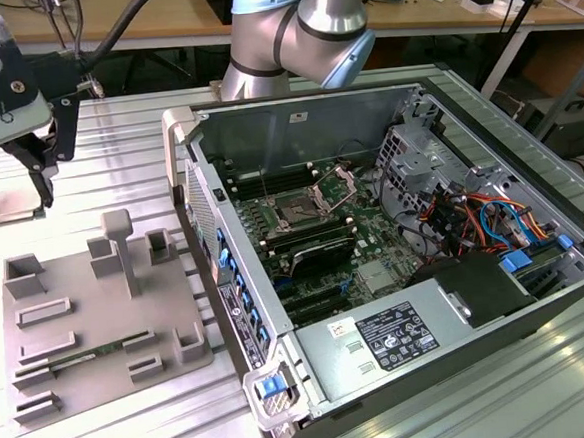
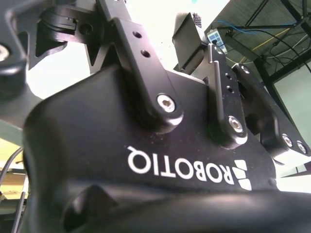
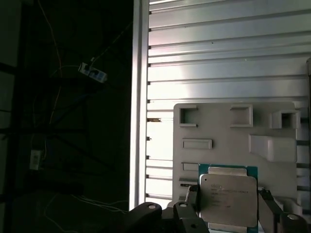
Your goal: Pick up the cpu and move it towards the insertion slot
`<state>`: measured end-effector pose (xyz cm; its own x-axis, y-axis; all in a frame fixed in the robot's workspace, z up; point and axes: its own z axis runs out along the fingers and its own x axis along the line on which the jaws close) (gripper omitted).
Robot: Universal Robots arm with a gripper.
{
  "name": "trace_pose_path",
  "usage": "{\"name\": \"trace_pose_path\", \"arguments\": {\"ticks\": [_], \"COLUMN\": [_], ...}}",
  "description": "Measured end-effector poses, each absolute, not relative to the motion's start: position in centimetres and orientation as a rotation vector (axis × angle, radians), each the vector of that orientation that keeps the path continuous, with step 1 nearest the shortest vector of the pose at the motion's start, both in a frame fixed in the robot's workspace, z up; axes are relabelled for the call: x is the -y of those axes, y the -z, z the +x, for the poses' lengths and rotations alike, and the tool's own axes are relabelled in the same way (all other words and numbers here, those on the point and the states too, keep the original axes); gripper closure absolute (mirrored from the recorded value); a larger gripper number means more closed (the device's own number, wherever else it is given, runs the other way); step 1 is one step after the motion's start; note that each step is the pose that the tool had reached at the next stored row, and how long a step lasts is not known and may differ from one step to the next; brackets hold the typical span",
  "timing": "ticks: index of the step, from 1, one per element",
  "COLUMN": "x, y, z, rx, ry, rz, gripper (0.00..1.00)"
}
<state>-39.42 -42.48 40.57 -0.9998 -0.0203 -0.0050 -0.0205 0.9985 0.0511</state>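
cpu (image 3: 227, 191) gripped by its edges in gripper (image 3: 228, 206), raised above grey fixture plate (image 3: 214, 126). Insertion slot (image 1: 302, 213) well apart; carry judged barely begun.

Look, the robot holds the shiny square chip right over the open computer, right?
No. As the exterior view shows, the gripper holds the cpu near the grey fixture plate, well apart from the open computer.

Exterior view: fixture plate (image 1: 88, 313) lower left on tabletop (image 1: 127, 150); computer case (image 1: 295, 119) right of it; insertion slot (image 1: 296, 211) inside, centre; cpu (image 1: 5, 204) upper left, in pincer (image 1: 40, 195).
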Motion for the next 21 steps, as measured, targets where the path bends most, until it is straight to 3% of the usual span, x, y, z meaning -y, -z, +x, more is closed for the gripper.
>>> {"name": "trace_pose_path", "arguments": {"ticks": [21], "x": [42.5], "y": [-40.6], "z": [-35.8], "rx": [-3.136], "ry": [-0.080], "rz": [-0.032], "gripper": [0.46]}}
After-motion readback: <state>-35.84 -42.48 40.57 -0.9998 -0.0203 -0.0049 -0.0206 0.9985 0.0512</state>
